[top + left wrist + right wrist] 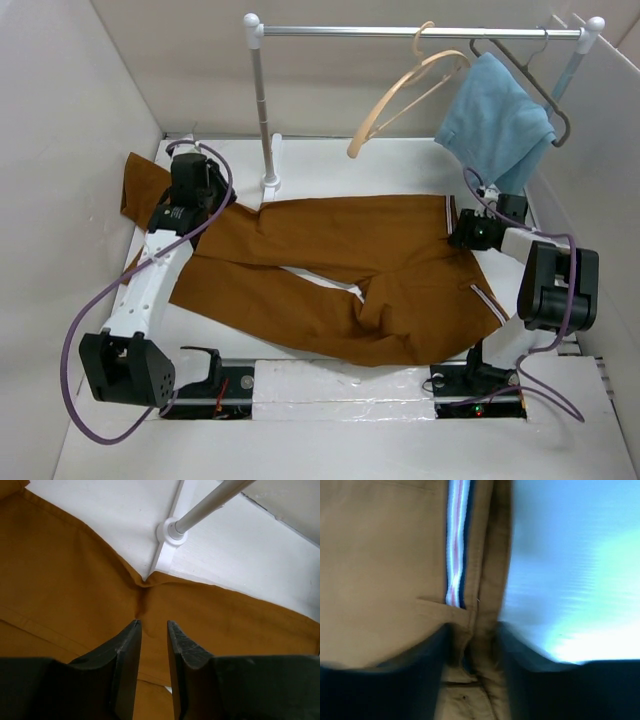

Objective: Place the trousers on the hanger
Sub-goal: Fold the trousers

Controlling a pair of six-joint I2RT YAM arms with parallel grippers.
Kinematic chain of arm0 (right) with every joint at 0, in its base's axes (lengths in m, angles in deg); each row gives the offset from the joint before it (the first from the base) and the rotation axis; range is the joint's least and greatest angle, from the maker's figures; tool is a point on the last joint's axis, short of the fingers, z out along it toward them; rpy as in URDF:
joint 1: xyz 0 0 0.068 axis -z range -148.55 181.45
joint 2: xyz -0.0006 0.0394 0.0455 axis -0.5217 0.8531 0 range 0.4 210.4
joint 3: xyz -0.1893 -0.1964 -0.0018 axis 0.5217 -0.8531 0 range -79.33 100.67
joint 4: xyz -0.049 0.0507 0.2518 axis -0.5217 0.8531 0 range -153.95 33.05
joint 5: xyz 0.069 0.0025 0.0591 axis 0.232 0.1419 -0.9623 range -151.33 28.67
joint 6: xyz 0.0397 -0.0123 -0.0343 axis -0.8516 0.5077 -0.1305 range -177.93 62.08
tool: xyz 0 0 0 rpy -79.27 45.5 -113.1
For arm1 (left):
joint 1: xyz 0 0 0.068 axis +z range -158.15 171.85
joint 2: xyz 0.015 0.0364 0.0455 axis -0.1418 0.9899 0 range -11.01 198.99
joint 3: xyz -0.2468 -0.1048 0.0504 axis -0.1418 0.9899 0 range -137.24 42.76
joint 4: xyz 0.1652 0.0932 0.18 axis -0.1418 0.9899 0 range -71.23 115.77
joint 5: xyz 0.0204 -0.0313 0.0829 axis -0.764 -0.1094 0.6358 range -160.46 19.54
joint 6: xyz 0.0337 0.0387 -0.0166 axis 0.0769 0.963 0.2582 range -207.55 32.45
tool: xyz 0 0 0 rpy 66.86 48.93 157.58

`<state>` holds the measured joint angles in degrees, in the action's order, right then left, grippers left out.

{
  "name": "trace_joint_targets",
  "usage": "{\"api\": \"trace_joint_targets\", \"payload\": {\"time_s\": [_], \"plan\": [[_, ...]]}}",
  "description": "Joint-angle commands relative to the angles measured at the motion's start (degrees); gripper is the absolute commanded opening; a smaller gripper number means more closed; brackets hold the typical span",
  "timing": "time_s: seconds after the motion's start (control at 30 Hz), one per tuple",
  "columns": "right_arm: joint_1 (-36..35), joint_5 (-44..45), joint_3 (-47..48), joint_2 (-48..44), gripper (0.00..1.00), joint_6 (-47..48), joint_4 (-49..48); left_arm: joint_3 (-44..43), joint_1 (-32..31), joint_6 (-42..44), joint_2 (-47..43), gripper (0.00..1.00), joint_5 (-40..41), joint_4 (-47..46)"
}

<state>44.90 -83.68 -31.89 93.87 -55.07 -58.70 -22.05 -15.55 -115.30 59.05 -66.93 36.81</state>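
- No step complete: trousers [340,250] lie flat on the table [330,170]; hanger [400,90] hangs bare on the rail [350,31]; lifting and draping remain.
- Left gripper [152,625]: narrow gap, nothing between; a trouser leg directly beneath the tips.
- Right gripper [475,630]: fingers [420,670] straddle the waistband edge [485,555]; blur hides whether clamped.

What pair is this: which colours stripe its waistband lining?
Lining: red, white, blue; right wrist view.
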Motion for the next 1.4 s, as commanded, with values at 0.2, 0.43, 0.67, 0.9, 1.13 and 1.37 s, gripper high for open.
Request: {"api": "trace_joint_targets", "payload": {"time_s": [0.2, 0.43, 0.67, 0.9, 1.13, 1.37], "plan": [[6.67, -5.62, -7.54, -12.25, 0.00, -5.13, -3.94, 1.71, 0.19, 2.00, -3.00, 0.22, 1.83, 2.26], [15.19, 3.62, -4.47, -23.16, 0.00, -7.07, 2.38, 0.48, -0.34, -0.02, 1.04, 0.06, 1.39, 3.75], [17.22, 13.39, 7.05, -18.24, 0.40, -7.07, 6.70, 0.48, 0.19, -2.57, 6.04, 0.21, 7.88, 4.46], [7.56, 6.01, 5.93, -21.47, 0.78, 0.49, 11.45, 5.22, 3.97, -7.75, 5.44, 0.30, 16.76, 9.35], [-1.22, 1.71, -10.34, -42.30, 0.03, 3.21, 13.55, 13.30, 21.85, -9.60, 1.22, 0.17, 10.64, 12.36], [-21.17, -3.32, -15.97, -45.57, 0.22, 3.56, 12.59, 14.45, 39.08, -8.47, 7.70, 0.00, 9.32, 15.53]]}}
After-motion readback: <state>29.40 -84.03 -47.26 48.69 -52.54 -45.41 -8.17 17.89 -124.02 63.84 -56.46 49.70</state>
